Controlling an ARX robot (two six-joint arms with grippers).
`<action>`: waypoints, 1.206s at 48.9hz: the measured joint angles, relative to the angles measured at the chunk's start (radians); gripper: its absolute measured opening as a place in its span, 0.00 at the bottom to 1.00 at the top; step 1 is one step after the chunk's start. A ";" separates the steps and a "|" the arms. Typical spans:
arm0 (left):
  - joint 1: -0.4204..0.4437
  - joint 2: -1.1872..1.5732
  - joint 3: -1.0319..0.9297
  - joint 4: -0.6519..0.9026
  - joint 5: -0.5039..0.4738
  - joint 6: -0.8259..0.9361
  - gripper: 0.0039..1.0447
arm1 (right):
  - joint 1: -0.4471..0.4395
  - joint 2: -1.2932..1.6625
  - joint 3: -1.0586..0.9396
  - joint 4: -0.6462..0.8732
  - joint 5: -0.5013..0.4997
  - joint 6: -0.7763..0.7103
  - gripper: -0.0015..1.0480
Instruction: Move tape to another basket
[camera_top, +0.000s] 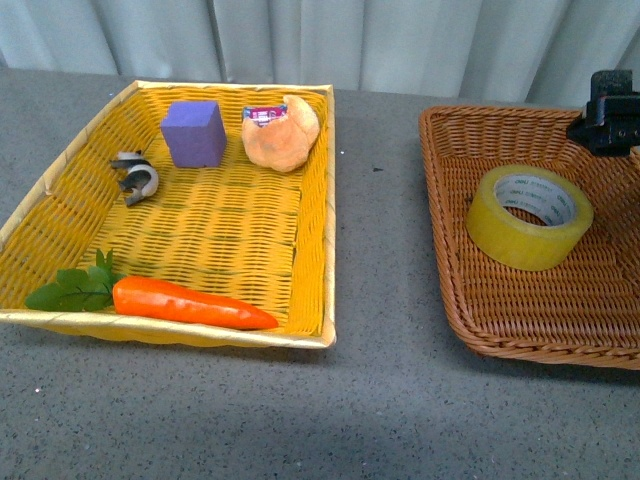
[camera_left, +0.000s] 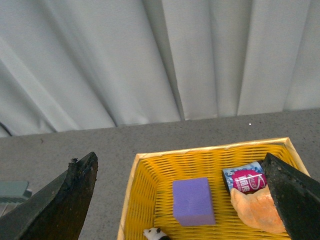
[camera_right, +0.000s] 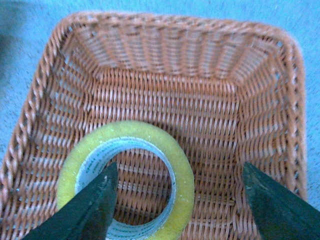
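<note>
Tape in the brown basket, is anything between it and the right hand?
Nothing visible. The right hand hangs open over the tape, which lies flat and alone in the brown basket. One finger shows over the roll's hole, the other outside its rim, with only bare wicker around.

Two baskets sit side by side on the table (camera_top: 380, 400), apart. The left basket (camera_top: 329, 200) holds a cube (camera_top: 193, 132) at the back, a bun (camera_top: 283, 135) to its right, a clip (camera_top: 135, 175) to its left, and a carrot (camera_top: 190, 303) along the front. The tape (camera_top: 528, 216) lies in the right basket (camera_top: 442, 210), near its left wall.
</note>
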 joint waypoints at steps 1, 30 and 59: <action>0.000 -0.002 -0.003 0.004 0.000 -0.004 0.94 | 0.000 -0.010 -0.004 0.004 -0.001 0.000 0.79; 0.130 -0.401 -0.710 0.509 0.296 -0.193 0.04 | 0.023 -0.357 -0.649 0.943 0.142 0.049 0.01; 0.230 -0.792 -1.006 0.410 0.400 -0.195 0.04 | 0.021 -0.849 -0.906 0.722 0.145 0.051 0.01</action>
